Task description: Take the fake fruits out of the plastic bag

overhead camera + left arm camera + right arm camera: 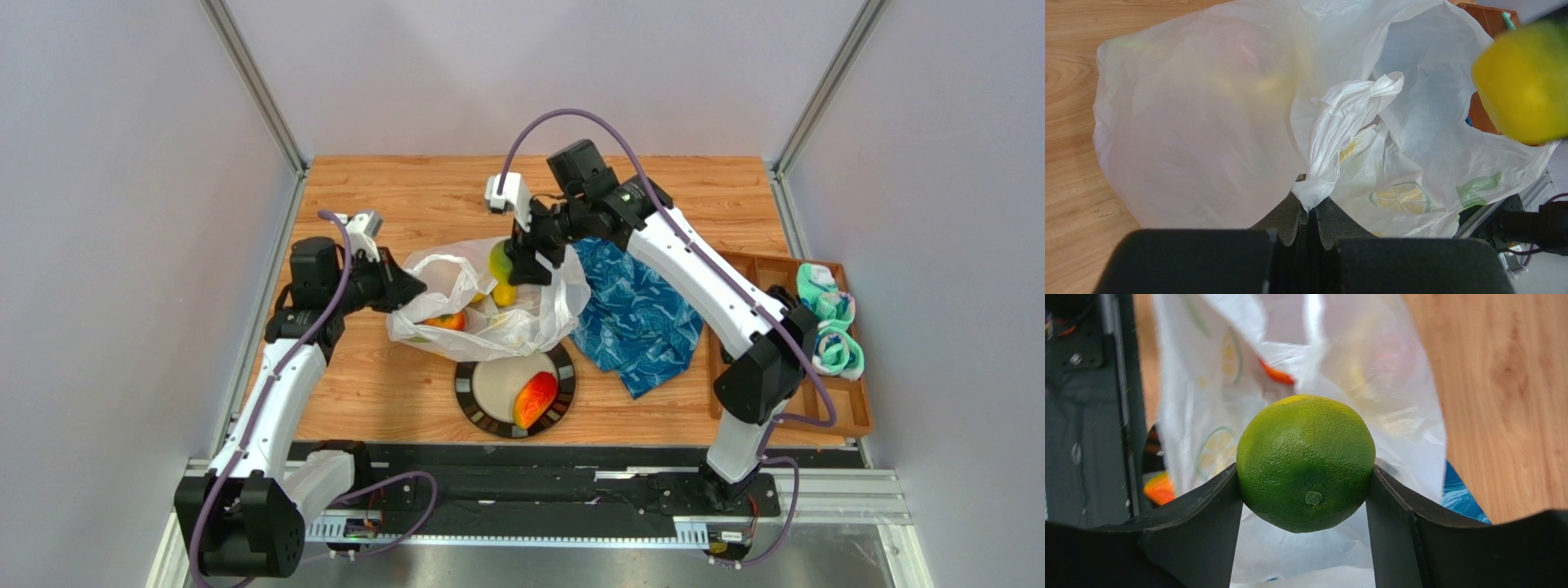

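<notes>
A hard, glossy, probably slippery lime [1306, 462] is clamped across its middle by the part-spread right gripper [1306, 478] at centre frame, above the limp plastic bag [1198, 122], which is pinched by a bunched fold in the fully closed left gripper [1308, 214].

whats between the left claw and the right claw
The plastic bag, with fruits inside, fills that stretch in the top view. The left claw pinches its edge; the right claw holds a green fruit over it.
</notes>
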